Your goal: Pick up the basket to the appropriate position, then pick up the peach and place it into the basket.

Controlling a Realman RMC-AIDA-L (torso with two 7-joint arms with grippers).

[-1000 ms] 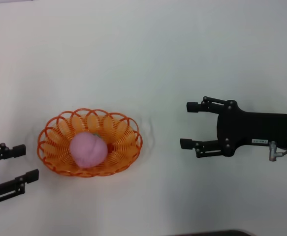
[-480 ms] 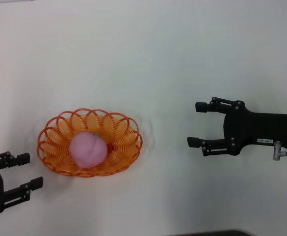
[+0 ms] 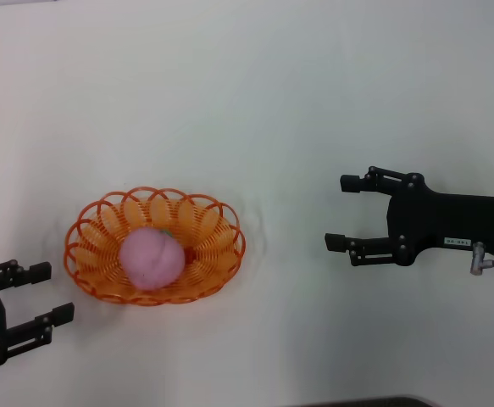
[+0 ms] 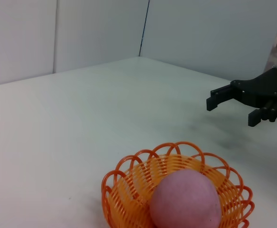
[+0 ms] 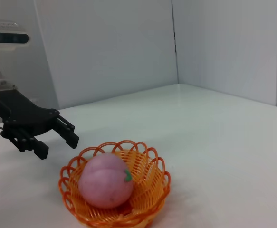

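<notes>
The orange openwork basket [image 3: 217, 242] stands on the white table, left of centre. The pale pink peach [image 3: 151, 257] lies inside it. Both also show in the left wrist view, basket [image 4: 128, 183] and peach [image 4: 186, 199], and in the right wrist view, basket [image 5: 150, 178] and peach [image 5: 105, 181]. My left gripper [image 3: 47, 294] is open and empty, just left of the basket near the front edge. My right gripper [image 3: 344, 212] is open and empty, well to the right of the basket.
The white table [image 3: 247, 102] stretches behind and between the grippers. White walls stand beyond it in the wrist views. A dark edge [image 3: 357, 402] shows at the table's front.
My right gripper has drawn back to the right, away from the basket. My left gripper has moved slightly toward the front. Basket and peach have not moved.
</notes>
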